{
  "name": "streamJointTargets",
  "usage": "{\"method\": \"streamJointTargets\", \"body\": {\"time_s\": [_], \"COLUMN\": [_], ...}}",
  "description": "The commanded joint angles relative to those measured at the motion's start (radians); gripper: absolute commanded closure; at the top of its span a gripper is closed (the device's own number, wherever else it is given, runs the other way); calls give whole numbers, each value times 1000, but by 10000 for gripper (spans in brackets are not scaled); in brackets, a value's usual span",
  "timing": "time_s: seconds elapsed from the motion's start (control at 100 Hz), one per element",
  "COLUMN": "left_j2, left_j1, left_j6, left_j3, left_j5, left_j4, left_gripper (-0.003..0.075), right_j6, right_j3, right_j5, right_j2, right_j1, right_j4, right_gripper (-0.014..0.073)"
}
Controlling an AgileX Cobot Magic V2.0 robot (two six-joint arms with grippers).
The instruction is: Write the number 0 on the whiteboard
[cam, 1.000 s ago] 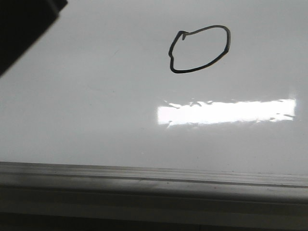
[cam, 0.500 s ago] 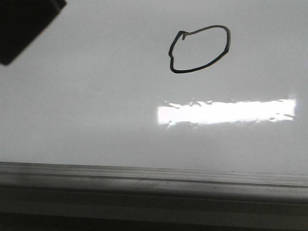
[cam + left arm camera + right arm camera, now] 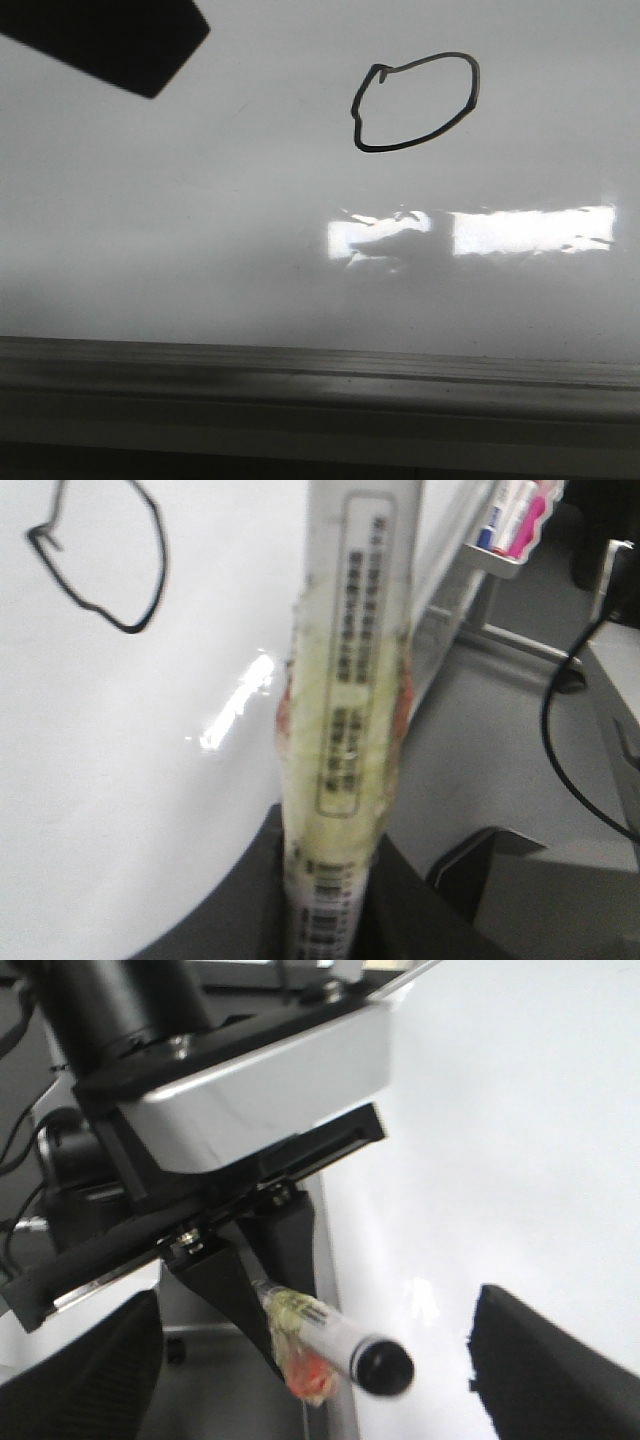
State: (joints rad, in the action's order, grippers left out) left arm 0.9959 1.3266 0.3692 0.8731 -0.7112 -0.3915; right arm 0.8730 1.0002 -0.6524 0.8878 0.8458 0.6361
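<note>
Left wrist view: jaws clamp marker (image 3: 345,730); number 0 (image 3: 100,555) apart (right's spread).

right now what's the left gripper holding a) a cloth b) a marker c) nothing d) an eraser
b: in the left wrist view the left gripper is shut on a marker, a long white barrel with a printed label, its far end beyond the picture's edge, over the whiteboard beside the drawn 0.

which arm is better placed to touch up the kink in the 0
Left, probably. Its claw is clamped on the marker, with the number 0 on the whiteboard close ahead. The right claw is open and holds nothing.
</note>
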Motion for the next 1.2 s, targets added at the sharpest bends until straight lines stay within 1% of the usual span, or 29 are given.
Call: {"method": "streamJointTargets", "body": {"time_s": [0.0,0.07,0.14,0.18,0.19,0.21,0.22,0.23,0.25,0.28,0.31,0.33,0.42,0.54,0.61,0.76,1.03,1.19], "left_j2": [-9,-9,-7,-7,-7,-2,-3,0,2,6,13,15,36,67,95,172,291,320], "left_j1": [-1,-1,-19,-39,-43,-57,-62,-72,-88,-112,-138,-157,-239,-325,-356,-368,-374,-424], "left_j6": [198,368,525,598,609,637,653,661,686,700,713,723,736,736,736,736,736,746], "left_j3": [15,7,6,6,6,6,6,6,6,6,6,6,6,6,6,6,11,11], "left_j5": [80,78,73,73,73,73,73,75,75,80,88,97,177,320,370,380,382,390], "left_j4": [-172,-287,-368,-392,-399,-408,-411,-414,-421,-421,-421,-421,-376,-293,-274,-275,-277,-272], "left_gripper": [740,740,740,740,740,740,740,740,740,740,740,740,740,740,740,740,740,740], "right_j6": [-26,-60,-103,-126,-133,-139,-140,-140,-140,-140,-140,-144,-176,-215,-217,-218,-218,-218], "right_j3": [24,19,1,-14,-21,-33,-38,-47,-62,-83,-106,-123,-197,-274,-306,-341,-341,-341], "right_j5": [61,52,40,37,37,37,37,37,39,42,45,53,93,147,173,175,169,167], "right_j2": [-72,-121,-170,-195,-205,-220,-225,-230,-250,-270,-289,-304,-360,-415,-434,-443,-443,-443], "right_j1": [-62,-103,-139,-154,-159,-167,-169,-171,-178,-183,-187,-189,-191,-191,-191,-191,-191,-191], "right_j4": [34,34,34,34,34,34,34,34,34,34,34,34,34,32,32,32,32,32], "right_gripper": [67,110,209,304,340,378,416,435,511,564,642,671,633,634,634,634,634,634]}}
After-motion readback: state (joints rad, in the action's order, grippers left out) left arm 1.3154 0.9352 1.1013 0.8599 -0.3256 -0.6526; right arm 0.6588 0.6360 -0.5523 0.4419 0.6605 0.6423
